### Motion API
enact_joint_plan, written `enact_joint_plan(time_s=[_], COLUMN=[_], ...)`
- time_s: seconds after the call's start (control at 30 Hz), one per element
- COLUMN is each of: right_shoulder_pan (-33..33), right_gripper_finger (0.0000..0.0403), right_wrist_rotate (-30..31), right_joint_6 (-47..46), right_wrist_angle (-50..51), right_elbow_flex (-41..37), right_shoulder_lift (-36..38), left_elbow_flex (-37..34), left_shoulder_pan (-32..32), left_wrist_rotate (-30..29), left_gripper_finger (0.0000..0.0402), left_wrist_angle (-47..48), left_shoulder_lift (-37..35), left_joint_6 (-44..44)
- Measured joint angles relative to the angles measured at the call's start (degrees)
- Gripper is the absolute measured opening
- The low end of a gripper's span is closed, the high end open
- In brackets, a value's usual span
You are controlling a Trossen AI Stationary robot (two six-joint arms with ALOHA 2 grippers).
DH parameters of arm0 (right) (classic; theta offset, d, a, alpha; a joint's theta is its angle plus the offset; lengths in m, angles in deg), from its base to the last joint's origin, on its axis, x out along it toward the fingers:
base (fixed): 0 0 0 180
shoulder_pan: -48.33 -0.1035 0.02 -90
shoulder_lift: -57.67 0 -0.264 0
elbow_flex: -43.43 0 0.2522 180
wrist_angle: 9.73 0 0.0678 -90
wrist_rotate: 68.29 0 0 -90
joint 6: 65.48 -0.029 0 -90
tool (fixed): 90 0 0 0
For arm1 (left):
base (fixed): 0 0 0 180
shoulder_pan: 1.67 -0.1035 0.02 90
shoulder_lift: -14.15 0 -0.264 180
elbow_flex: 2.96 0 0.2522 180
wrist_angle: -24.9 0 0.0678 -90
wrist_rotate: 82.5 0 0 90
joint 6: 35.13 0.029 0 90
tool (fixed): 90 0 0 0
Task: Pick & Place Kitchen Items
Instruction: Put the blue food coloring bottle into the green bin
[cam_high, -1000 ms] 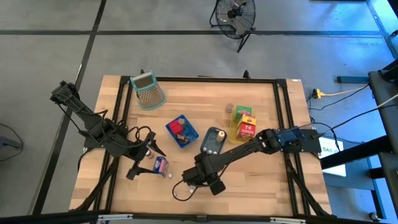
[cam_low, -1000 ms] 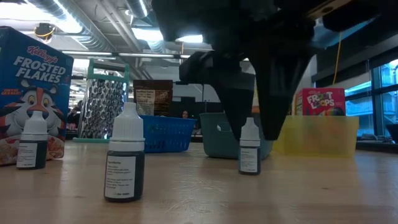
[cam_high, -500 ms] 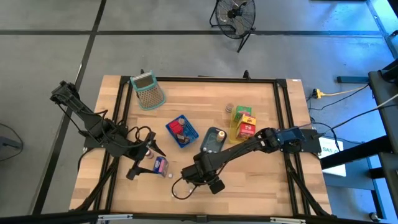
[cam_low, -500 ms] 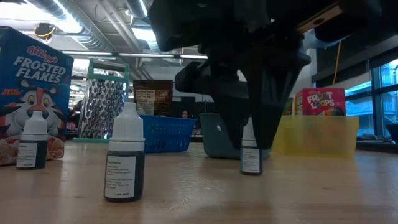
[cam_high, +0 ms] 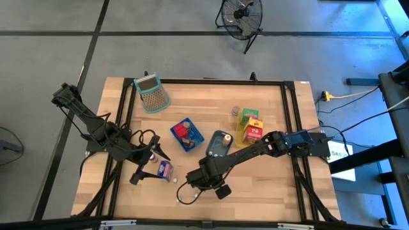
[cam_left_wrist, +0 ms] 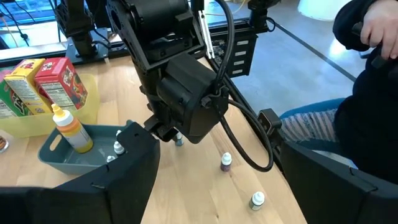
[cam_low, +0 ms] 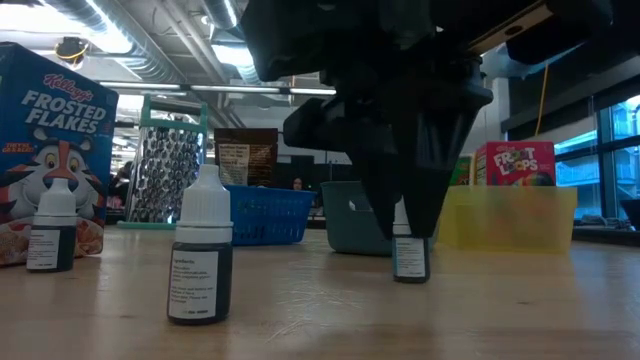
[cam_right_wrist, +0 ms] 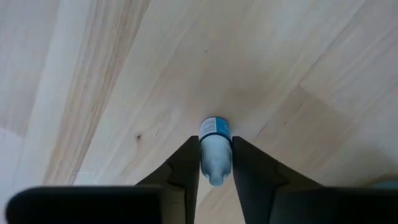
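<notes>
My right gripper point(cam_right_wrist: 215, 163) pinches a small dropper bottle point(cam_right_wrist: 215, 149) standing on the tabletop point(cam_right_wrist: 124, 74) near its front edge, not yet lifted, while my left gripper point(cam_high: 148, 167) waits wide open; other little bottles point(cam_low: 201, 255) stand loose, so most placing remains.

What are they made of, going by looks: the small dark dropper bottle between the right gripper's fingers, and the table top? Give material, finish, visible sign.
Small dark dropper bottle: probably plastic, smooth; white cap, printed paper-like label around the body. It sits between the right gripper's fingers.

Table top: wood, pale and matt; grain lines, a small knot and plank joints show.
</notes>
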Motion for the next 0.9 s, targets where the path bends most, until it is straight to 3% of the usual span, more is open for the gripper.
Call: enact_joint_plan(time_s=[0.37, 0.9], right_shoulder_pan=[0.0, -2.5], right_gripper_finger=[0.0075, 0.0073], right_wrist_rotate=[0.3, 12.5], right_joint_6=[-1.9, -18.7], right_wrist_angle=[1.2, 12.6], right_elbow_flex=[0.0, 4.8], right_shoulder_lift=[0.6, 4.7], left_elbow_flex=[0.0, 0.0], left_shoulder_pan=[0.0, 0.0], left_wrist_rotate=[0.0, 0.0], left_gripper_finger=[0.0329, 0.0329], left_wrist_angle=[0.0, 0.0], left_shoulder_lift=[0.0, 0.0], left_joint_6=[0.0, 0.0])
